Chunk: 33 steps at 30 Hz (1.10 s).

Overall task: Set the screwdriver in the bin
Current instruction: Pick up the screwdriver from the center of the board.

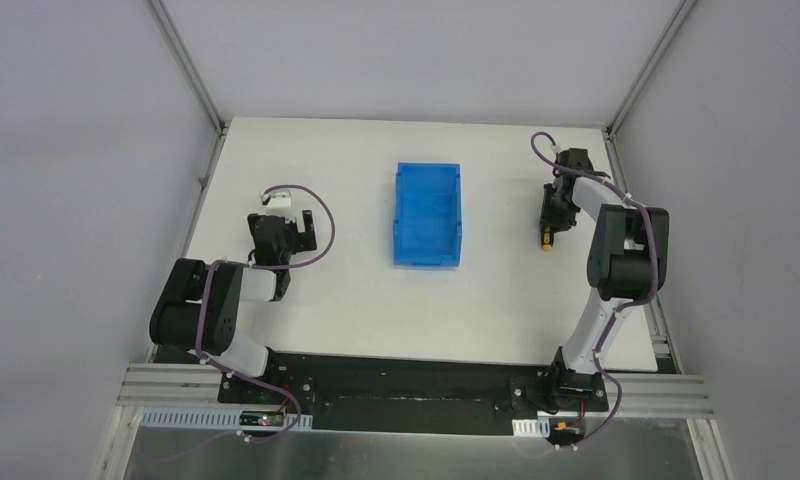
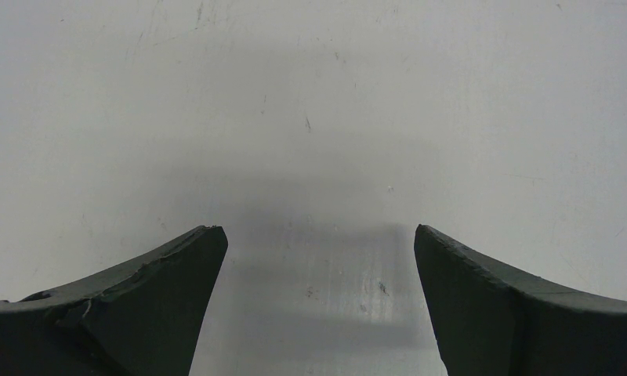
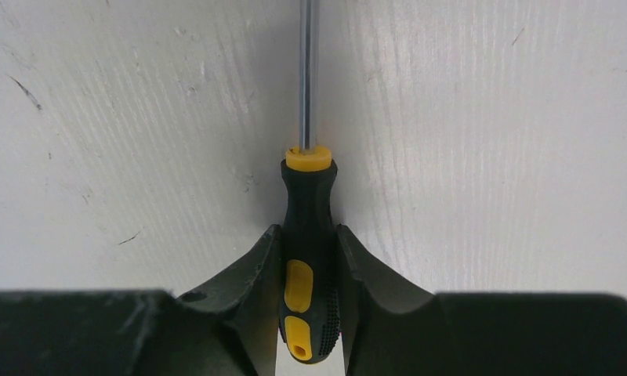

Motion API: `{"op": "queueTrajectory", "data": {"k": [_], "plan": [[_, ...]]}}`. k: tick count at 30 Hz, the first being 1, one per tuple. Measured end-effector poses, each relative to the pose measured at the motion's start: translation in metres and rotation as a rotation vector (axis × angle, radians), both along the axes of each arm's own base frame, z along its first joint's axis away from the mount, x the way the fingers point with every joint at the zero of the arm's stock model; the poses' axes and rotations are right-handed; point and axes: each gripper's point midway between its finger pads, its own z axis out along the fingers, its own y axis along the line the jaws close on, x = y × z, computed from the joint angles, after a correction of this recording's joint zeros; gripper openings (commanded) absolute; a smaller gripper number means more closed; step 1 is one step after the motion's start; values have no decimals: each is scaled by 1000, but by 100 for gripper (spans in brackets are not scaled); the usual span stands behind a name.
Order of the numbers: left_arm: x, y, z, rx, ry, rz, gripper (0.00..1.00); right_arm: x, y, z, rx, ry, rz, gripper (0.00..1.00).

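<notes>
Pinching the screwdriver (image 3: 309, 207) by its handle between the right jaws, shaft pointing straight ahead of them along the counter (image 3: 491, 157). Holding the left jaws spread, gripping nothing. Sitting well to the left of the right jaws: blue bin (image 1: 400, 215).

The bin (image 1: 427, 215) stood on the table (image 1: 356, 320), about midway between the two arms and well apart from both. To its right, the screwdriver (image 3: 308, 235) lay on the table, its handle toward the near edge and its shaft pointing toward the far edge. The right gripper (image 3: 308, 231) sat over the handle, one finger touching each side. To the left of the bin, nearer the front edge, the left gripper (image 2: 317, 235) hung over bare table with nothing between its fingers.
</notes>
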Motion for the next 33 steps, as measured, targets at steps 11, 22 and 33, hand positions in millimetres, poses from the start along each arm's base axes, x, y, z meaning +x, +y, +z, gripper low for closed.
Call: {"op": "queueTrajectory", "data": {"k": [11,22,33], "plan": [[0,0,0,0,0,0,99,-9,-1,5,-4,37,16,9],[0,0,0,0,0,0,99,-10,6,56,30,-41,6,9],[0,0,0,0,0,0,99,-7,41,129,173,-202,10,11]]}}
